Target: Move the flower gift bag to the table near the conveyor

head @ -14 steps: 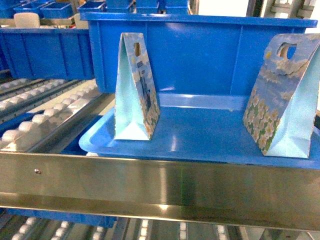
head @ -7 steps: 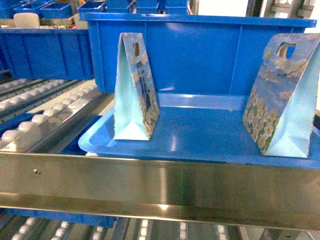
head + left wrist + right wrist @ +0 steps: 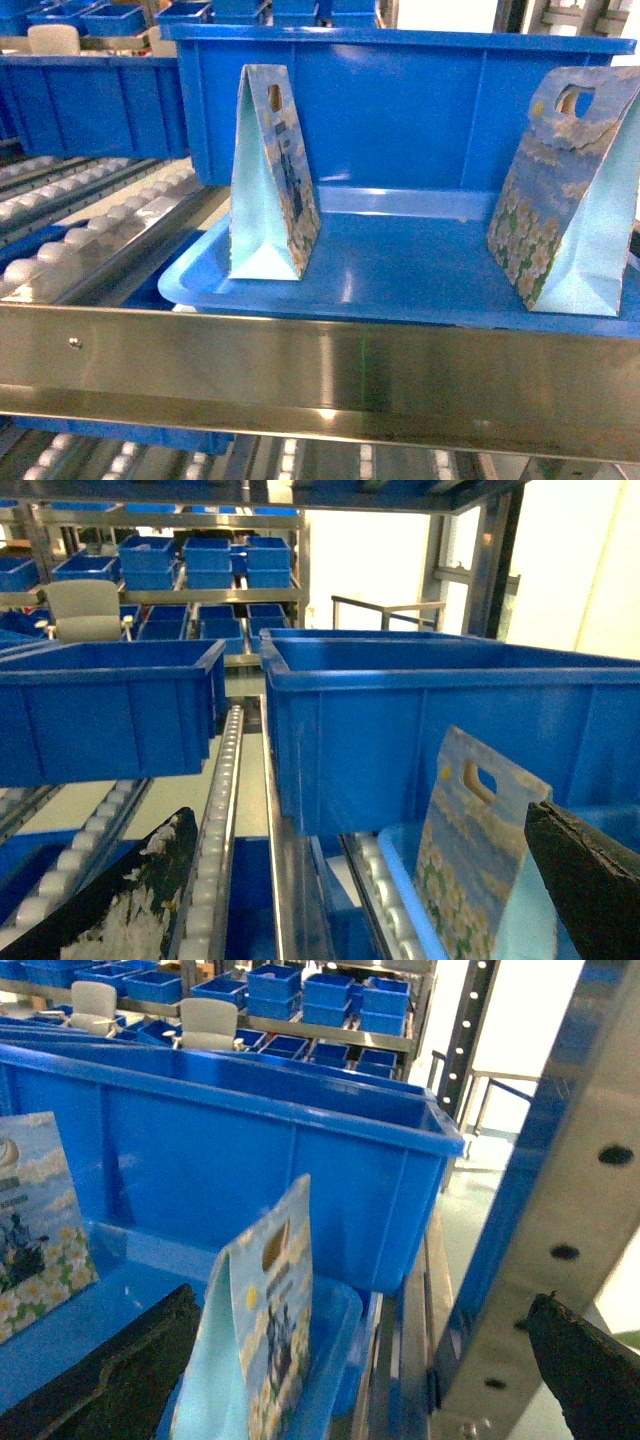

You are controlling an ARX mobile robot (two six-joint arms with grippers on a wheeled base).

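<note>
While both grippers are hanging spread apart with nothing between their fingers, two gift bags (image 3: 272, 180) (image 3: 565, 195) are standing on the blue tray (image 3: 400, 270) on the conveyor (image 3: 90, 225). Both seem flowered, left bag's print being unclear.

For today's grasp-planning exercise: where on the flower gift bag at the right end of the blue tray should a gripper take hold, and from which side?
Grip the flat top flap of the flower gift bag, at its die-cut handle hole, coming from above. The bag tapers from a wide base to that thin edge, so the top fits between fingers. It leans slightly, and the bin behind blocks a rear approach.
</note>
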